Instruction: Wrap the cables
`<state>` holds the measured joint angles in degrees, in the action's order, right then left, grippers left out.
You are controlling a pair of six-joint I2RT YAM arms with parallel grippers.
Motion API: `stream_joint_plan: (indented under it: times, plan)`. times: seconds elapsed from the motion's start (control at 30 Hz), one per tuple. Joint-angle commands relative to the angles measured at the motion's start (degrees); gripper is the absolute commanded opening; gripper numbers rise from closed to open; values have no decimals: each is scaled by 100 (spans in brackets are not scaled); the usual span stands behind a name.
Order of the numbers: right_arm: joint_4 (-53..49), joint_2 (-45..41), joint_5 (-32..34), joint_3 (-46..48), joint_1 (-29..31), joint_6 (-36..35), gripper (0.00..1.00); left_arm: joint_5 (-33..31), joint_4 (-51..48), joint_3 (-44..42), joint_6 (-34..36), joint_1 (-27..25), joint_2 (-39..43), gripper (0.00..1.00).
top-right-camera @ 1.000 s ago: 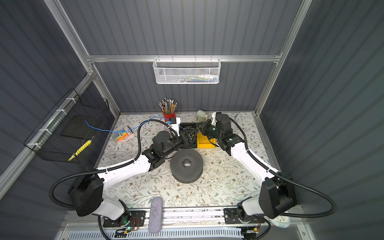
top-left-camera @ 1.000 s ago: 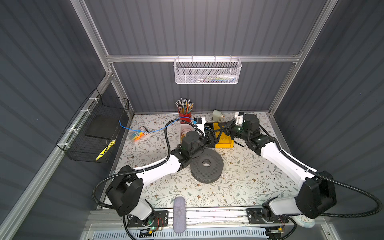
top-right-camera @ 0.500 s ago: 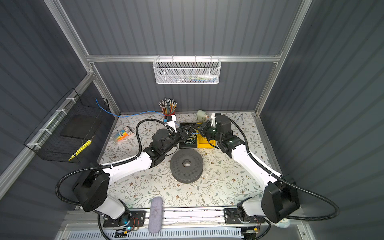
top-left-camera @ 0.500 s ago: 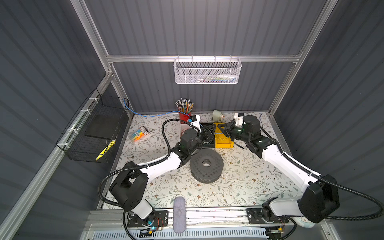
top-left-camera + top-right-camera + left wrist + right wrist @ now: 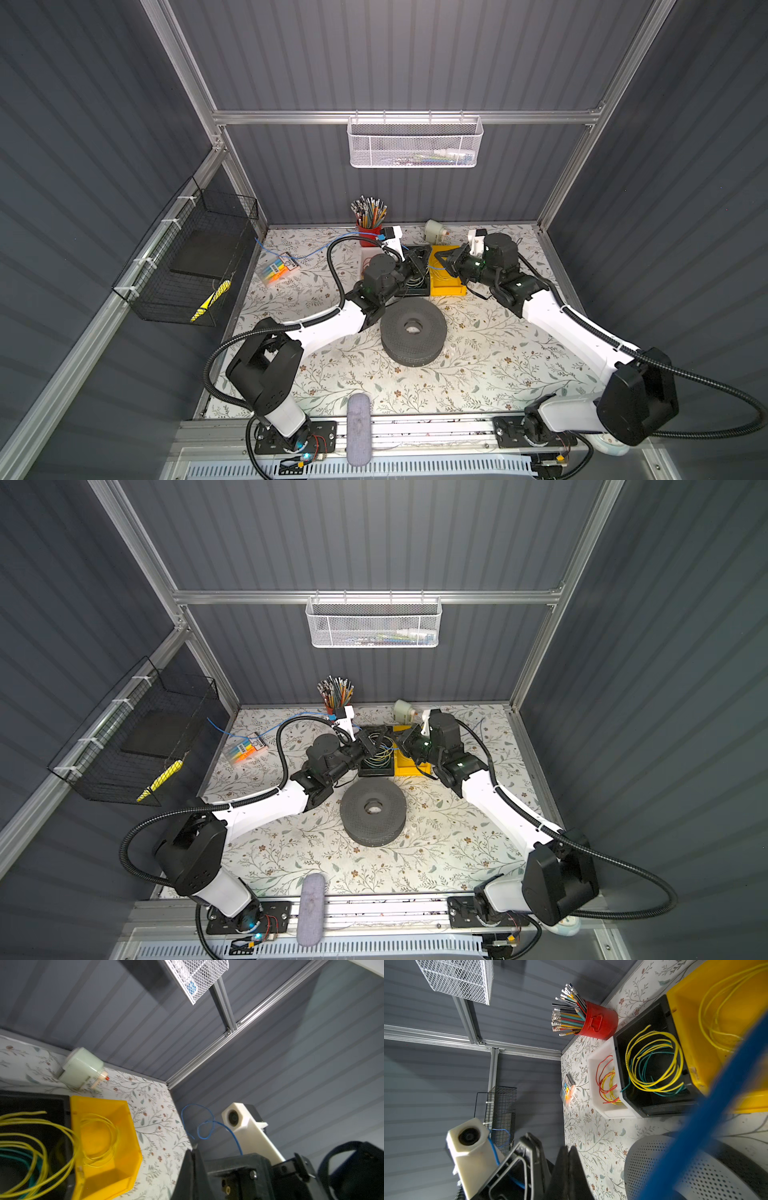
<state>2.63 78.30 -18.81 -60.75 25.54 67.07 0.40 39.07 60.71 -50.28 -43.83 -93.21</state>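
Blue wire (image 5: 716, 1105): a fat blur across the right wrist view, so it passes close to that camera. In both top views its long free run hangs in the air, well out from the black bin (image 5: 374, 772) on the left arm's side. It starts near the marker pack (image 5: 276, 268), then climbs along the left arm to where the two grippers meet, nose to nose just over the black bin.

Left gripper (image 5: 193, 1153): jaws pressed flat together. The wire comes right down onto its tips, loops once beyond them and heads behind the right gripper (image 5: 566, 1152), so it reads as pinched, though it is a thin wire and not fully sure.

Right gripper: jaws also tight together, with the wire visible by the tips. Can't tell if it holds any.

Judgement: the wire's axis runs from the left arm's side in toward the bin. The slack tail is nearer the left arm, so that arm holds the wire while the right opens.
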Motion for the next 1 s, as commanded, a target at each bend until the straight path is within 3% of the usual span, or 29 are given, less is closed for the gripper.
stream_joint_plan:
  times: [0.0, 0.13, 0.37, 0.5, 0.67, 0.8, 0.97]
  plan:
    - [268, 1, -106, 33, 56, -11, 8, 172, -434, 337, 0, 11, -5, 0]
    - [325, -90, -106, 109, 48, -19, 53, 237, -801, 473, 21, 48, 81, 0]
    - [136, -833, -614, 917, -259, -103, 73, 292, -1705, 661, 316, 142, 402, 0]
    - [-507, -1987, -682, 1689, -681, -297, 77, 128, -2279, 813, 627, 149, 573, 0]
    - [-2208, -3321, -997, 2005, -1515, -1034, 78, 384, -2745, 987, 704, 234, 674, 0]
    - [-3599, -3823, -687, 1790, -2085, -1999, 77, 683, -3384, 1239, 793, 245, 782, 0]
    - [-3518, -3874, -1127, 2272, -3134, -2348, 74, 725, -3891, 1210, 862, 244, 1069, 0]
